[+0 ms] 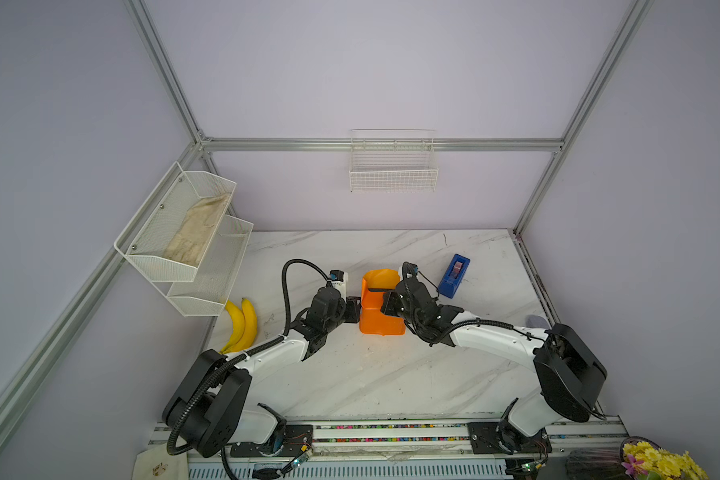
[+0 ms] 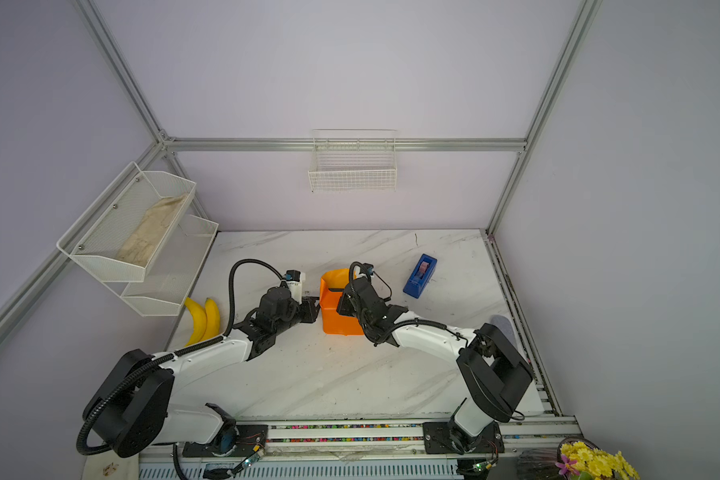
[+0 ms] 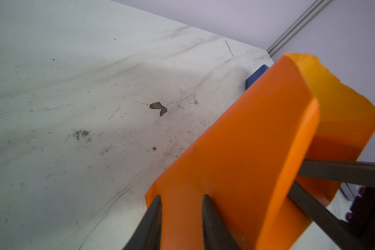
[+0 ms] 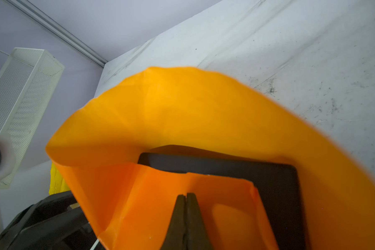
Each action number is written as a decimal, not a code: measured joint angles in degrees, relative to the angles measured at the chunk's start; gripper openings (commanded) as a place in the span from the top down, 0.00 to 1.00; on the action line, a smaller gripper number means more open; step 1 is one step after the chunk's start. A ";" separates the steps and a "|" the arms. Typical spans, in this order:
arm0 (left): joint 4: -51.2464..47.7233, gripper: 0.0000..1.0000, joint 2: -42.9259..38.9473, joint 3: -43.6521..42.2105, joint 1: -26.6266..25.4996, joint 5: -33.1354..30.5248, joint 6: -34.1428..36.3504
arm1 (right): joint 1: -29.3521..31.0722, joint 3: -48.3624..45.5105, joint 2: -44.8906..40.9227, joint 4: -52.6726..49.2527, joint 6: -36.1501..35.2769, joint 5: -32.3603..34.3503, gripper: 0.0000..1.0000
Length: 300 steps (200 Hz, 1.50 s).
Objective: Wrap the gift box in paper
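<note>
The orange paper [image 1: 381,320] [image 2: 341,322] stands folded up around the gift box in the middle of the table in both top views. Only a dark part of the gift box [image 4: 268,179] shows inside the folds, under a raised curved flap of the paper [image 4: 182,108]. My left gripper [image 1: 355,309] [image 3: 182,195] is at the bundle's left side. Its fingers are apart and their tips rest against the paper [image 3: 247,151] wall. My right gripper [image 1: 385,303] [image 4: 186,194] is shut, its tips down on a paper flap that lies over the box top.
A blue tape dispenser [image 1: 454,276] [image 2: 420,276] stands behind and right of the bundle. Two bananas [image 1: 240,326] lie at the table's left edge under white mesh shelves [image 1: 184,237]. A wire basket [image 1: 393,166] hangs on the back wall. Flowers [image 1: 661,461] sit at the front right.
</note>
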 measured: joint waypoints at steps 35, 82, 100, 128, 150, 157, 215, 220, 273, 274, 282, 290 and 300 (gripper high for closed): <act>1.03 0.69 -0.02 -0.02 -0.02 -0.31 -0.02 | 0.00 0.00 0.00 0.00 0.22 -0.04 1.00; 3.19 0.69 -0.94 -0.07 -0.28 -0.90 -0.04 | 0.00 0.00 0.00 0.00 0.44 -0.20 1.00; 3.74 0.69 -0.94 -0.07 -0.46 -0.83 -0.07 | 0.00 0.00 0.00 0.00 0.52 -0.24 1.00; 4.48 0.69 -0.87 -0.07 -0.48 -0.61 -0.07 | 0.00 0.00 0.00 0.00 0.79 -0.28 1.00; 5.27 0.68 -0.02 -0.07 -0.50 -0.28 -0.11 | 0.00 0.00 0.00 -0.02 0.85 -0.42 1.00; 5.53 0.68 0.39 -0.07 -0.55 -0.15 -0.13 | 0.00 0.00 0.00 0.00 0.87 -0.44 1.00; 7.52 0.66 2.86 -0.07 -0.59 0.94 -0.50 | 0.00 0.00 -0.02 -0.11 1.05 -0.63 1.00; 7.52 0.66 2.86 -0.07 -0.59 1.03 -0.52 | 0.00 0.00 -0.07 -0.13 1.05 -0.68 1.00; 5.64 0.65 2.84 0.13 -0.57 1.77 -0.13 | 0.00 0.00 -1.16 -2.16 1.25 -0.61 1.00; 5.60 0.65 2.84 0.15 -0.57 1.77 -0.11 | 0.00 0.00 -1.22 -2.32 1.25 -0.61 1.00; 4.74 0.65 2.84 0.48 -0.57 1.77 -0.02 | 0.00 0.00 -1.68 -3.15 1.25 -0.61 1.00; 3.67 0.65 2.89 1.05 -0.57 1.70 0.00 | 0.00 0.02 -2.21 -4.20 1.27 -0.61 1.00; 2.38 0.65 3.17 1.95 -0.57 1.73 0.13 | 0.00 0.22 -2.78 -5.33 1.27 -0.68 1.00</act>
